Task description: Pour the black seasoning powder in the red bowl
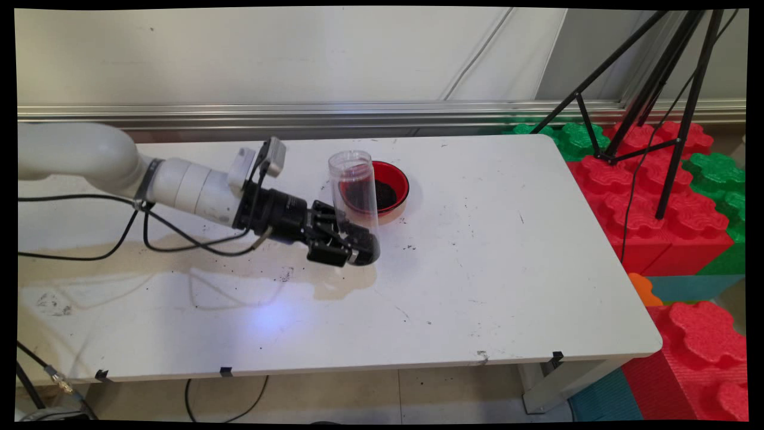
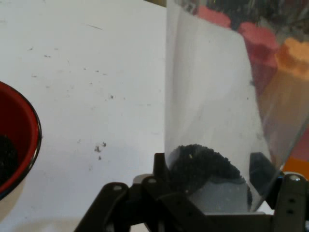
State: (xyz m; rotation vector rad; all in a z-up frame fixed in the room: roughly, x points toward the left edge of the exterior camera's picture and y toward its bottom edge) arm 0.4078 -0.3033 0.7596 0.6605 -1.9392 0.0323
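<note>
While the gripper (image 1: 358, 242) was clamped around the base of a clear plastic cup (image 1: 355, 191) holding dark grains, the cup looked light, thin-walled and crushable; it stood upright before the red bowl (image 1: 391, 185) near the table's (image 1: 507, 286) far edge.

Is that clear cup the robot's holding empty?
No. The cup holds a little dark grainy stuff at its bottom, where the gripper clamps it; the rest is empty.

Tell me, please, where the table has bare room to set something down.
The right half of the white table, between the red bowl and the foam blocks, is bare. The front strip is free too. It is crowded mid-table, where the pincer holds the clear cup beside the bowl.
</note>
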